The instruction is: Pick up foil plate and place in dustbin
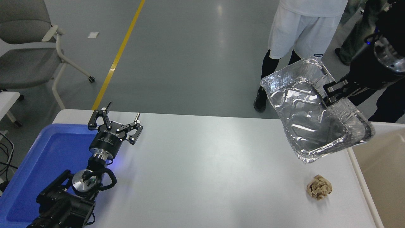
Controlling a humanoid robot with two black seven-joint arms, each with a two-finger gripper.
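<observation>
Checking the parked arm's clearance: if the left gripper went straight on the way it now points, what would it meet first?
The left gripper, open, points up and away over the table's far edge. Nothing stands in that line; beyond it only bare floor shows, so the way looks free, though depth is hard to judge.

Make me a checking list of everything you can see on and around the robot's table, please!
Surface: white table, mostly bare in the middle.
Job's things: foil plate lifted off the table and tilted, near the table's right edge; dustbin standing at the table's right side, nothing seen inside.
Clutter: crumpled brown paper ball on the table near the dustbin; blue tray at the left.
Hands: right hand shut on the foil plate's rim; left hand open, parked over the blue tray's far corner.
Cables: dark cables at the left edge, off the table.
Surroundings: grey chair, yellow floor line, a person standing beyond the table.
</observation>
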